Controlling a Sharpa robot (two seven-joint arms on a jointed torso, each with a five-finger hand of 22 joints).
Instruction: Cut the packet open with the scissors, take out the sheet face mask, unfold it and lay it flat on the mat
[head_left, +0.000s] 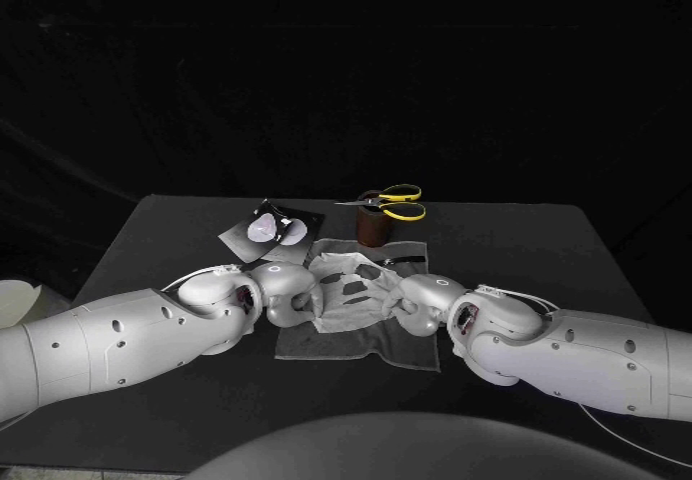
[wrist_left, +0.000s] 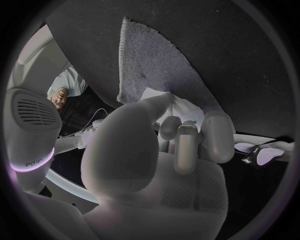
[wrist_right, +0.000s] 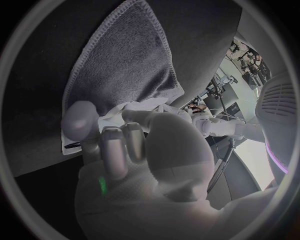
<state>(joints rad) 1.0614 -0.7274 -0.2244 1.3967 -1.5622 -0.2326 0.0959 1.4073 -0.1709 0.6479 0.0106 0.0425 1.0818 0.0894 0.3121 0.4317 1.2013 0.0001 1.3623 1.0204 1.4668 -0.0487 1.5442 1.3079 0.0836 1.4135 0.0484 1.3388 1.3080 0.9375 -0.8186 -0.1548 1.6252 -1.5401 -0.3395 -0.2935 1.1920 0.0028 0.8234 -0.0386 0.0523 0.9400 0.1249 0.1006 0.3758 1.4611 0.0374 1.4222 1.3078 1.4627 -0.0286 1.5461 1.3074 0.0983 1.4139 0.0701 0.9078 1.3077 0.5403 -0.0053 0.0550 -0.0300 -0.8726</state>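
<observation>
Fingers (wrist_left: 186, 150) on crumpled, half-unfolded white mask (head_left: 346, 285)

Both silver hands are in on the white sheet face mask (head_left: 353, 285), which lies over the grey cloth mat (head_left: 361, 345): left hand (head_left: 289, 292) holding one edge, right hand (head_left: 418, 300) the other. Beyond it are the opened silvery packet (head_left: 267, 230) and the yellow-handled scissors (head_left: 392, 202) atop a brown cylinder (head_left: 375, 231).

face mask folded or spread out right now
Mostly spread, though wrinkled: the face mask lies open over the mat, cut-out holes showing, left hand and right hand holding its sides.
</observation>
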